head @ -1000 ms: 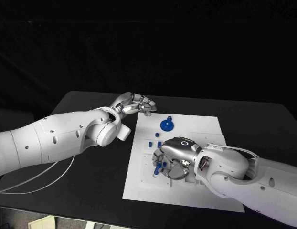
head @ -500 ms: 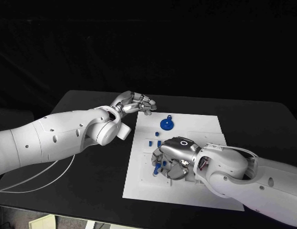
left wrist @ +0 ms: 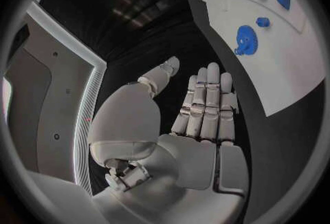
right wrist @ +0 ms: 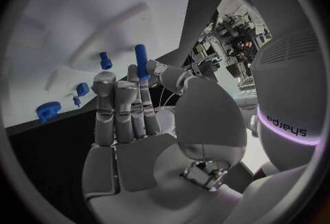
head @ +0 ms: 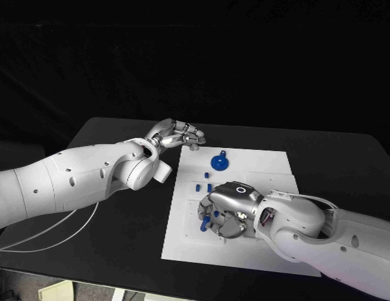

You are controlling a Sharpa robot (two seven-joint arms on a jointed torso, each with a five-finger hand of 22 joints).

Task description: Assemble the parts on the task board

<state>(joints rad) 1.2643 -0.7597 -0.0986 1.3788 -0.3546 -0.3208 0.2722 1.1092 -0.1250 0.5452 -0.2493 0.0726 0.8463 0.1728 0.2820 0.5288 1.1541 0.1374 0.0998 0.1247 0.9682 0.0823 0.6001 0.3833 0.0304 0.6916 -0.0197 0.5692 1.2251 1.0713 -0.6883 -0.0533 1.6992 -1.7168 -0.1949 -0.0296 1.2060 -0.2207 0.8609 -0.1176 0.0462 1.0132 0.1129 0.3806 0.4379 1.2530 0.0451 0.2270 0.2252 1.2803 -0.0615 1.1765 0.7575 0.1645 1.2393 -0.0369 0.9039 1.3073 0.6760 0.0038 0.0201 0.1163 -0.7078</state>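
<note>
- The right hand (right wrist: 137, 103) pinches a blue peg (right wrist: 141, 61) over the task board (head: 258, 164); it should go down upright and slowly.
- The left hand (left wrist: 199, 108) hovers spread, empty, above the counter (head: 113, 207).

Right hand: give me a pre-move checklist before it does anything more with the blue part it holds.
1. Grip on the part: the right hand pinches a blue peg at its fingertips. Ok.
2. Peg over the task board: yes, above its near half. Ok.
3. Peg lined up with its hole: the fingers hide it. Cannot tell.
4. Left hand out of the way: off the board's far left corner, holding nothing. Ok.
5. Blue gear clear of the working hand: it lies on the board's far part, apart from the hand. Ok.
</note>
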